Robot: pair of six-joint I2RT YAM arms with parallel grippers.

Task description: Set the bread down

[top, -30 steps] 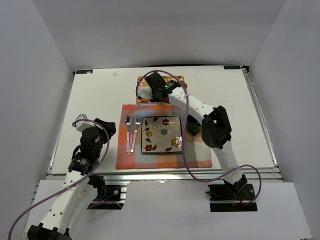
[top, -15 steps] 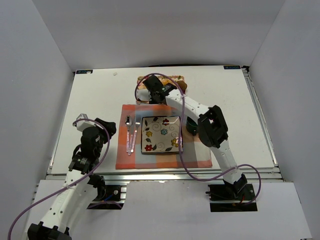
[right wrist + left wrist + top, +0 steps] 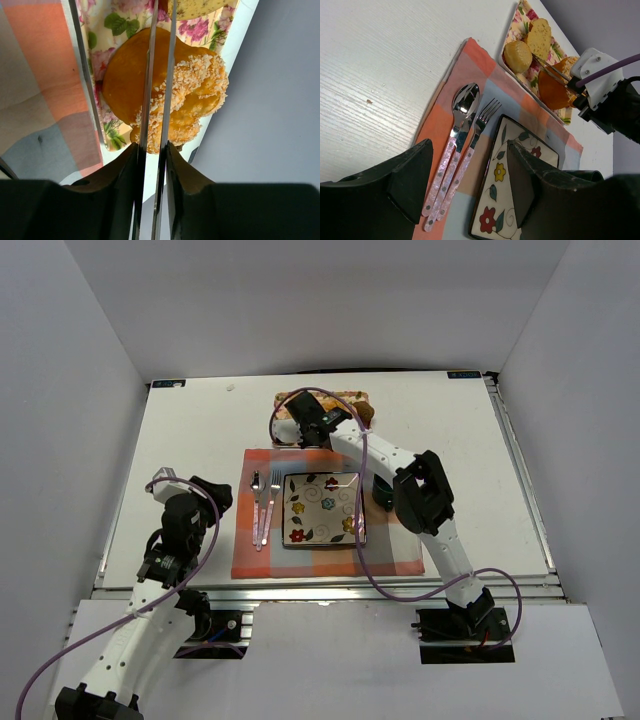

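Running almost side by side, the thin metal blades of the right gripper (image 3: 152, 150) are laid across the bread (image 3: 172, 87), with only a slit left between them. Whether the crumbed crust is actually pinched cannot be told, and the blade tips are cut off at the frame's top edge. The bread is seen on the rose-patterned tray (image 3: 112, 20), upper middle of the top view, where it is hidden by the wrist. At lower left, the left gripper (image 3: 470, 150) is held wide apart with nothing between its fingers.
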